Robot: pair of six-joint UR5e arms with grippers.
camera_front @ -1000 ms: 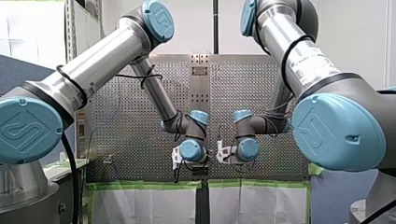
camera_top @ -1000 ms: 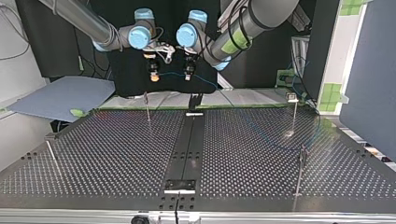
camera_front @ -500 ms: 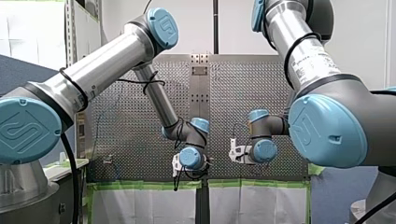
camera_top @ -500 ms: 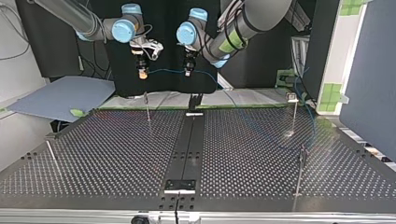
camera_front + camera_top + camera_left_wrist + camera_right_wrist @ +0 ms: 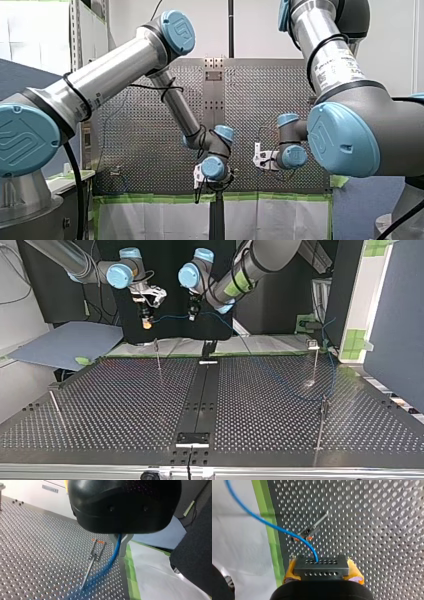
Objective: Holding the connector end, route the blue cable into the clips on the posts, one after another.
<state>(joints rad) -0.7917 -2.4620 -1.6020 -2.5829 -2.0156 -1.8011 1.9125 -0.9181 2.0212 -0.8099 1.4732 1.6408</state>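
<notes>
Clamping the black connector [image 5: 322, 570], at the end of the blue cable [image 5: 274, 528], between the yellow pads [image 5: 290, 570] of my right gripper [image 5: 321, 565]. Pinching that cable further along with the metal fingers [image 5: 123, 547] of my left gripper [image 5: 119, 547], mostly hidden under the black housing [image 5: 125, 505]. Holding the span aloft above a post [image 5: 157, 354] at the table [image 5: 125, 405] edge. Cannot follow the cable's blurred trailing part, nor read the clip [image 5: 302, 538]. Cannot see either claw's fingertips from the front
</notes>
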